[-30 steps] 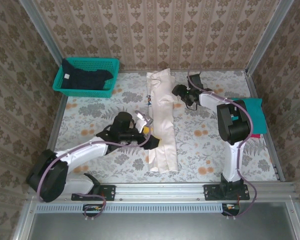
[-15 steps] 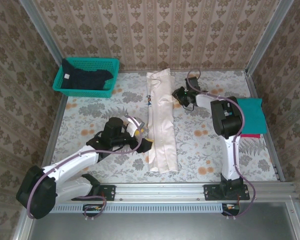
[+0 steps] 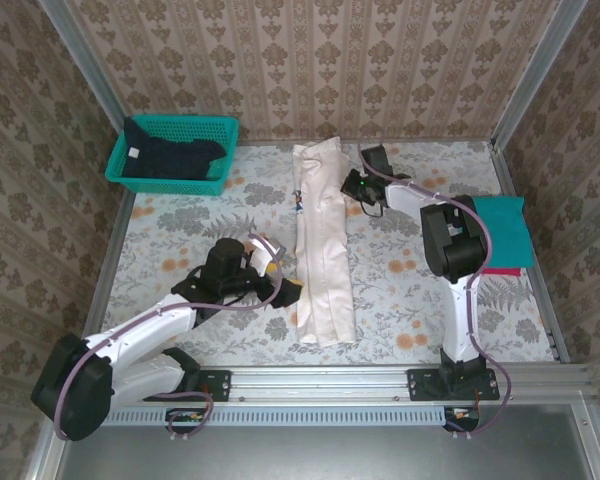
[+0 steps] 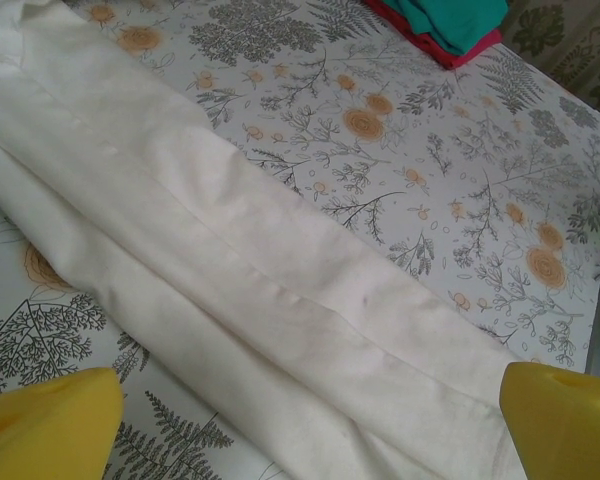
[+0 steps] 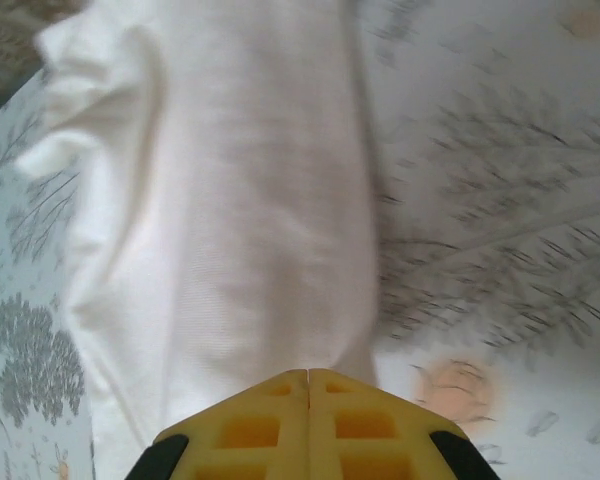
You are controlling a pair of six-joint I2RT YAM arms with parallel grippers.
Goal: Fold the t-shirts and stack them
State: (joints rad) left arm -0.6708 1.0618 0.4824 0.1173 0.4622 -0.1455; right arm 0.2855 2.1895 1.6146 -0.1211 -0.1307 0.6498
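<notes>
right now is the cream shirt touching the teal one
Apart. The top view shows the cream shirt lying mid-table and the teal shirt at the right edge, with bare table between them.

No legible text, label, brand or number; small blue print (image 3: 299, 201) on cream shirt (image 3: 320, 250) unreadable.

From above, behind the arms, we overlook the whole table (image 3: 180, 215). Our wrist cameras face the cream-white t-shirt (image 4: 230, 250) lying close ahead of the left gripper (image 4: 305, 425) and right gripper (image 5: 308, 385); all views share it.
</notes>
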